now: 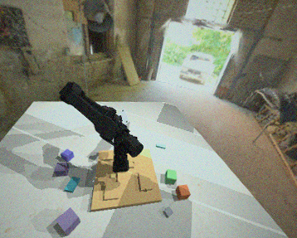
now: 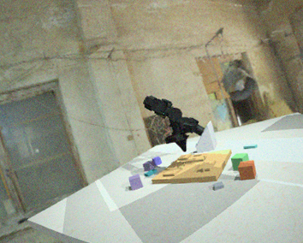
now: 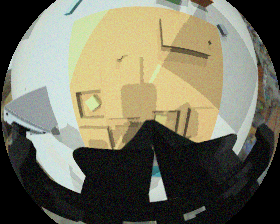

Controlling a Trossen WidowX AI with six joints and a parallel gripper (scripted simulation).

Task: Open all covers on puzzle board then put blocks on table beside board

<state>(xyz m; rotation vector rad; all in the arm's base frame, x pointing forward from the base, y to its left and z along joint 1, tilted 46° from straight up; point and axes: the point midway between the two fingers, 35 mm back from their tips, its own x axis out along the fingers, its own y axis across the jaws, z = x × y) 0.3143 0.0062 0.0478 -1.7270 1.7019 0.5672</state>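
Note:
The tan puzzle board (image 1: 132,201) (image 2: 187,179) (image 3: 102,45) lies flat, with low raised wooden covers and ridges on top. In the wrist view one square well (image 3: 93,103) shows a small pale yellow-green patch; whether that is a block or sunlit floor I cannot tell. Another square recess (image 3: 165,119) lies just beyond the fingertips, partly hidden by them. My gripper (image 1: 120,170) (image 2: 184,150) (image 3: 149,123) is shut with nothing in it, pointing down above the board. A green cube (image 1: 170,177) (image 2: 240,161) and an orange cube (image 1: 182,191) (image 2: 247,169) rest on the table right of the board.
Left of the board lie a large purple block (image 1: 67,221) (image 2: 135,182), a darker purple block (image 1: 61,169), a violet cube (image 1: 67,155) and a teal piece (image 1: 71,184). A small grey block (image 1: 168,212) (image 2: 218,185) and thin teal piece (image 1: 160,146) (image 2: 250,146) lie elsewhere. A pale wedge (image 2: 206,139) stands behind.

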